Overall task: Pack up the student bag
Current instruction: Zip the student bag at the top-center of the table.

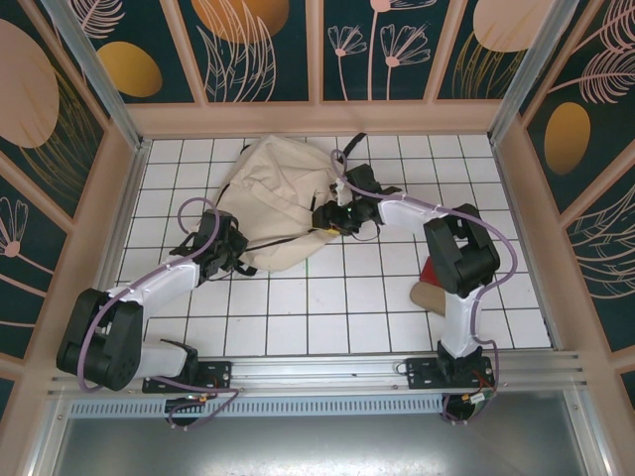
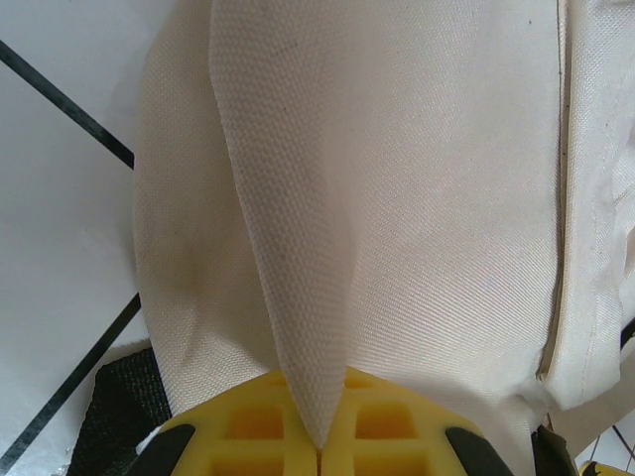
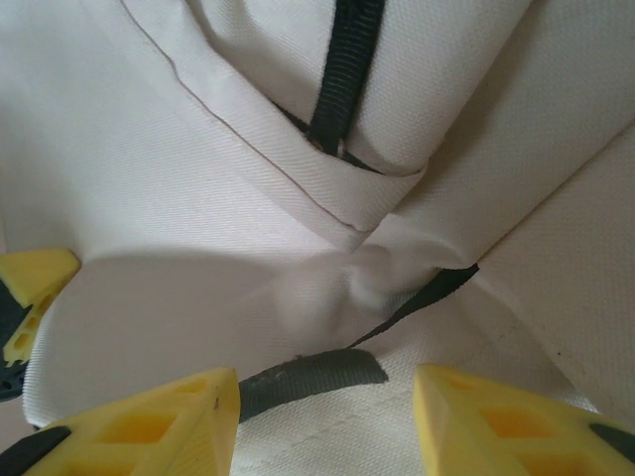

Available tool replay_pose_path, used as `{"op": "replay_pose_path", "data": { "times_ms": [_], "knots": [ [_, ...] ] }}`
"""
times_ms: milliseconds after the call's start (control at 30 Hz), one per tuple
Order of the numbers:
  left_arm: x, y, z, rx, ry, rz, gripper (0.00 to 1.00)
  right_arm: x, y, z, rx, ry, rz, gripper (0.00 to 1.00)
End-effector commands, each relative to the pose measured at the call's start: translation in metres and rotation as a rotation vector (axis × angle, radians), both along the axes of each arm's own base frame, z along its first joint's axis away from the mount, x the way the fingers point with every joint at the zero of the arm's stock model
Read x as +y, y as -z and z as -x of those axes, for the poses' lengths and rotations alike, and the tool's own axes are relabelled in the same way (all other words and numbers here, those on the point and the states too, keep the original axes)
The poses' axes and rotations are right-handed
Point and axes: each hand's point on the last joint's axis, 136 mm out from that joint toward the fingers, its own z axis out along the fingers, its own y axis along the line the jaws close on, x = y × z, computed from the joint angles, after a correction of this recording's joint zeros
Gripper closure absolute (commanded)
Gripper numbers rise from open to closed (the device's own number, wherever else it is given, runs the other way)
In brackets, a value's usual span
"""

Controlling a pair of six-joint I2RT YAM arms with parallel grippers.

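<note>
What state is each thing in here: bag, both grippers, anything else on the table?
student bag: slumped and crumpled on the table; open or zipped, cannot tell.
left gripper: shut on a fold of the bag.
right gripper: open over the bag's fabric.
red item: on the table, outside the bag, partly under the right arm.
tan item: lying beside it, unpacked.

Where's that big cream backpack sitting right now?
In the top view the student bag lies on the tiled table, far middle, between the left end effector at its near-left edge and the right end effector at its right side.
</note>
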Motion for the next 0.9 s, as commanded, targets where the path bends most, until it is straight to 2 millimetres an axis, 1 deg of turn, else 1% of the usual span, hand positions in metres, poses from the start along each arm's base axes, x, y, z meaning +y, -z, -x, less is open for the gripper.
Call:
{"op": "replay_pose_path", "data": {
  "times_ms": [0,167,233,300,400,533,667,767,800,867],
  "knots": [
    [0.005,0.01,0.006,0.034,-0.001,-0.02,1.0,0.008,0.002,-0.004,0.015,-0.004,-0.03,0.5],
    [0.005,0.011,0.006,0.034,-0.001,-0.019,1.0,0.014,0.0,-0.005,0.007,-0.02,-0.062,0.51],
    [0.005,0.011,0.006,0.032,-0.002,-0.017,1.0,0.017,-0.003,-0.007,-0.002,-0.025,-0.082,0.53],
    [0.005,0.012,0.007,0.036,-0.002,-0.017,1.0,0.018,-0.002,-0.01,-0.007,-0.019,-0.085,0.58],
    [0.005,0.012,0.007,0.034,-0.001,-0.016,1.0,0.02,-0.002,-0.013,-0.001,-0.016,-0.099,0.63],
    [0.005,0.011,0.007,0.032,-0.002,-0.017,1.0,0.024,-0.002,-0.012,0.014,-0.022,-0.126,0.67],
    [0.006,0.011,0.008,0.033,-0.004,-0.017,1.0,0.026,-0.008,-0.011,0.012,-0.018,-0.161,0.66],
    [0.007,0.011,0.008,0.031,0.0,-0.029,1.0,0.015,0.003,-0.017,0.004,0.04,-0.054,0.59],
    [0.008,0.011,0.008,0.032,0.002,-0.038,1.0,0.011,0.007,-0.019,-0.008,0.059,-0.012,0.58],
    [0.007,0.008,0.007,0.024,0.04,-0.062,1.0,0.007,0.01,-0.018,-0.017,0.072,0.034,0.58]
  ]
}}
